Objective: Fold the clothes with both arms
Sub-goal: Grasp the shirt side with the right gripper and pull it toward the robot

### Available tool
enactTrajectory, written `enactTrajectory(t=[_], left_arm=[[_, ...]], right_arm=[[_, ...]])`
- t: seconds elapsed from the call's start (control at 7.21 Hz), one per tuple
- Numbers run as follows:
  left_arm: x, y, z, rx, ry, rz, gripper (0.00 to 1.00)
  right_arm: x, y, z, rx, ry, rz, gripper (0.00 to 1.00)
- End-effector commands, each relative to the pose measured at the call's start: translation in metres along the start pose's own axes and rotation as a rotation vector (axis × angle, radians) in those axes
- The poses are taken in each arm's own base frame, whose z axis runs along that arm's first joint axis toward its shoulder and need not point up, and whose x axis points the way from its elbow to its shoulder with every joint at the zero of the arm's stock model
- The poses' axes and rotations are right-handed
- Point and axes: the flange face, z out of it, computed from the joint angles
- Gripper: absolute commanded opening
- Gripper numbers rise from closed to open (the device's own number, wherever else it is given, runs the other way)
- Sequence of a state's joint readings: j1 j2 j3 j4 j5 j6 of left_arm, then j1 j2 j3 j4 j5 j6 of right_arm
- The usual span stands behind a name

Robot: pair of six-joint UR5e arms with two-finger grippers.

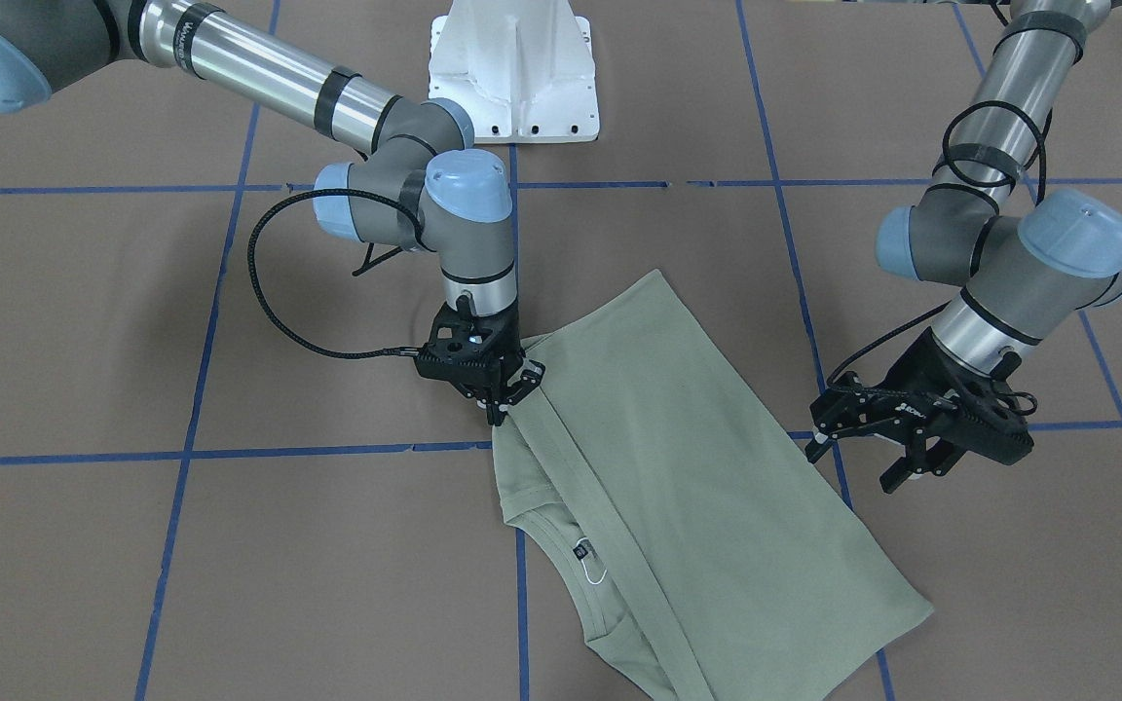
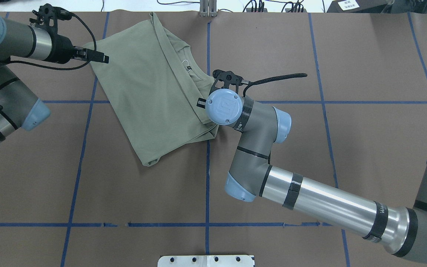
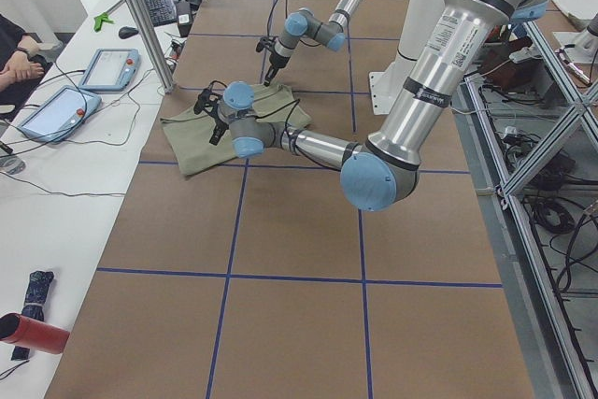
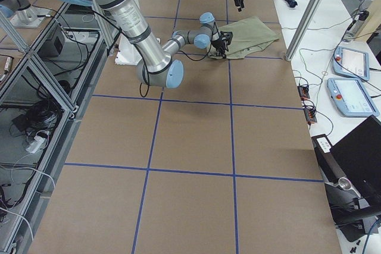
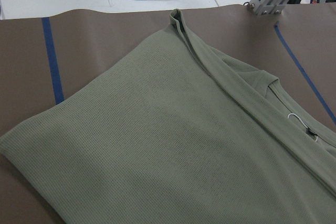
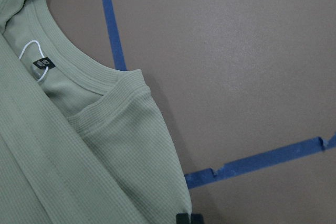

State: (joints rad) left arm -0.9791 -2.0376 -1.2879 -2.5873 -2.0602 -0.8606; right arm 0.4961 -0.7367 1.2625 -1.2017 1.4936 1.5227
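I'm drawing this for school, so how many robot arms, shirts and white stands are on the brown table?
Silver-grey robot arms with light-blue joint caps: 2 (left arm, right arm)
Pale sage-green knit shirt: 1
White metal pedestal: 1
Total: 4

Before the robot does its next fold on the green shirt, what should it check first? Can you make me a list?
1. Right gripper pinching the green shirt at its folded edge: ok, it looks shut on it.
2. Left gripper holding the shirt too: not ok, it is open and beside the shirt, not touching.
3. Shirt's big panel lying smooth: ok.
4. Neck label clear of both grippers: ok.
5. Whole shirt on the table: ok, though one corner is close to the far edge.
6. How many layers the right gripper has caught: cannot tell.
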Motion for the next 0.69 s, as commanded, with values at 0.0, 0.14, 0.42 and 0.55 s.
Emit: enactTrajectory(t=[0.0,0.14,0.42,0.55], left_arm=[[-0.005,0.006,0.000,-0.003,-0.001,0.000,1.00],[-0.003,0.008,0.001,-0.005,0.001,0.001,1.00],[-0.003,0.008,0.001,-0.007,0.002,0.001,1.00],[-0.003,0.008,0.001,-0.007,0.002,0.001,1.00]], right_arm=[[0.010,-0.003,-0.034,-0.001,0.025,0.002,0.00],[0.035,0.024,-0.065,-0.025,0.018,-0.012,0.00],[0.082,0.099,-0.120,-0.008,0.002,-0.038,0.00],[0.098,0.128,-0.146,-0.005,0.000,-0.042,0.00]])
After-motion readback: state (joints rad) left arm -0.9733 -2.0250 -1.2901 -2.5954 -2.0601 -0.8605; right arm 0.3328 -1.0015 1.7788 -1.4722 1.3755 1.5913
